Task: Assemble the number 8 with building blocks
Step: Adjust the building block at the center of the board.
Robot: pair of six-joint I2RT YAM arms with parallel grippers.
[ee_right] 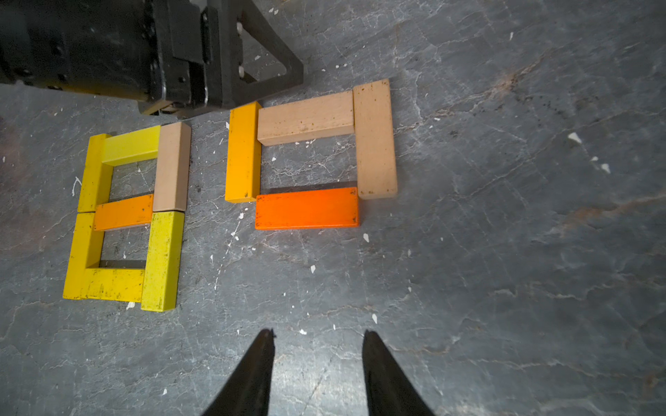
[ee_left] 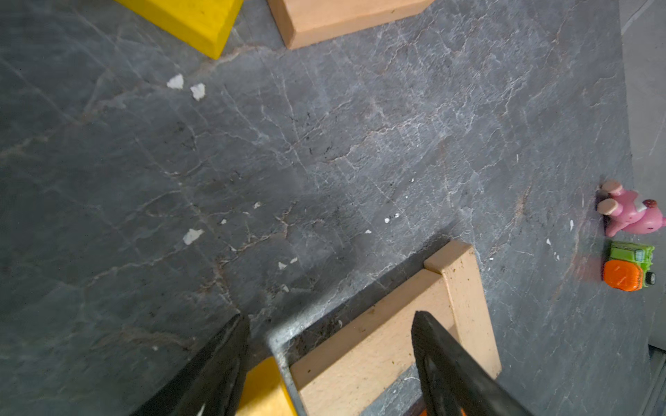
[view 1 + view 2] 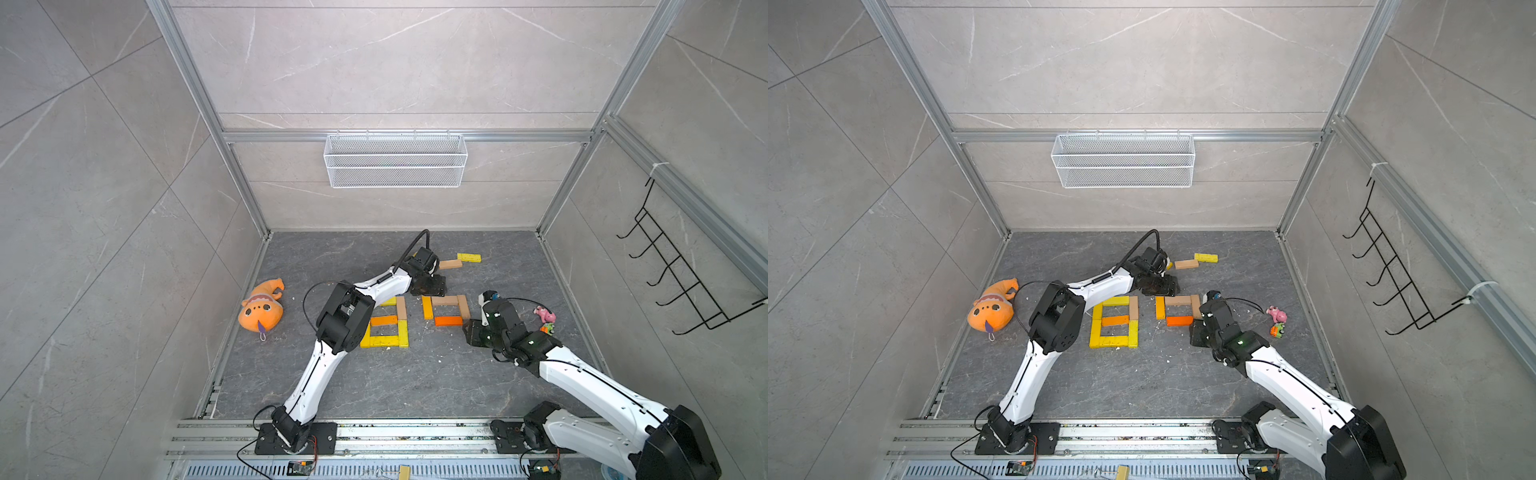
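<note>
While both arms are hanging over the dark grey, marble-veined surface [image 1: 504, 252], I am counting fourteen building blocks [image 1: 306, 119] in plain sight. They are flat rectangular wooden bars with square edges, and their paint is looking scuffed and speckled.

Seven of them are lying edge to end as a closed eight [image 3: 1115, 321] on the left arm's side. Five are yellow, one orange bar is serving as the crossbar, and one bare tan bar is making the upper right stroke. Just beside it, four more are forming a square [image 1: 374, 144]: one amber bar [image 1: 243, 151], two tan ones and one bright orange bar [image 1: 306, 209]. Three more are resting farther back, well apart from both figures and near each other: a loose tan bar [image 3: 451, 264] and two loose yellow bars [image 3: 468, 257].

The left fingers [image 2: 223, 360], black and tapered, are standing spread over the far corner of the square where amber meets tan. I cannot tell whether they are touching either bar. The right fingers [image 1: 259, 371] are also standing spread on the near side of the square, with only bare surface showing between them.

Small white chips [image 2: 175, 81] are dotting the surface. One orange plush toy [image 3: 261, 309], one glossy pink pig figure [image 2: 630, 212] and one green-and-orange toy truck [image 2: 630, 270] are lying off to the sides. One white wire-mesh basket [image 3: 395, 170] is hanging on the back wall.
</note>
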